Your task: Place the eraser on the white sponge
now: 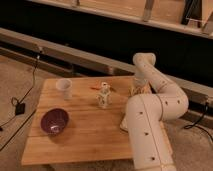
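Eraser first, since that's the whole point: honestly I can't pick it out anywhere on the tabletop. If it's around, it's hidden down by the gripper at the far right, behind the arm.

Biggest thing is the wooden table [90, 142], light planks, taking up most of the lower left. Next is the white robot arm [150, 132], a chunky thing rising at the near right, bending at an elbow off the table's right side, then reaching back over the far right corner. It blocks a good part of that side of the table.

A purple bowl [45, 116] sits near the left edge on the near side, upright. A white cup [64, 88] stands further back on the left, well apart from the bowl. Around the middle of the far half is a little white patterned figurine [104, 96], upright. Just behind it lies a thin orange stick [99, 88], flat on the wood.

A pale patch peeks out at the left side of the arm's big lower section; I think that's the white sponge [123, 123], mostly covered, so not sure.

The gripper [136, 91] is low over the far right corner of the table, pointing down, right of the figurine. Its jaws are closed tight, but whether anything is pinched between them I can't tell from here.
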You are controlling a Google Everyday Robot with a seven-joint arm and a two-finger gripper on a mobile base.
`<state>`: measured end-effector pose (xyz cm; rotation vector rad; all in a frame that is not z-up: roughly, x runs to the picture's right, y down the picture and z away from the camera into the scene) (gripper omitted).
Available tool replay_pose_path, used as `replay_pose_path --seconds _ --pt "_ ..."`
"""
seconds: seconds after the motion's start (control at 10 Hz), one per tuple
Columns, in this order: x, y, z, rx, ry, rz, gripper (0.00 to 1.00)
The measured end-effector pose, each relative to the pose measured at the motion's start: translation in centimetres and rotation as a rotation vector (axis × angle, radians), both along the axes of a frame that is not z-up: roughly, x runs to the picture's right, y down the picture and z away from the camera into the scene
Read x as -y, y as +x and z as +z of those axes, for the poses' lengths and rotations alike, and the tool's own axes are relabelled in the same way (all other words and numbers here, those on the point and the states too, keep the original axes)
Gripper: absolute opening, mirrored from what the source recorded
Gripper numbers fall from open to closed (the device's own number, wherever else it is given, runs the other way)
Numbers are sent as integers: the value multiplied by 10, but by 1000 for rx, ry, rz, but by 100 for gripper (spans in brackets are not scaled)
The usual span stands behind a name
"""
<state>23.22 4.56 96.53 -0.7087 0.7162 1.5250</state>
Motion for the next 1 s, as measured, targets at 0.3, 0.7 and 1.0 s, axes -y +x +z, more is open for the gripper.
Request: replay_pose_path --seconds 0.3,0.7,1.0 --pt "6 6 -22 26 16 -32 0" --pt "-18 8 -69 65 26 -80 0" --pt "-47 2 -112 93 41 -120 0"
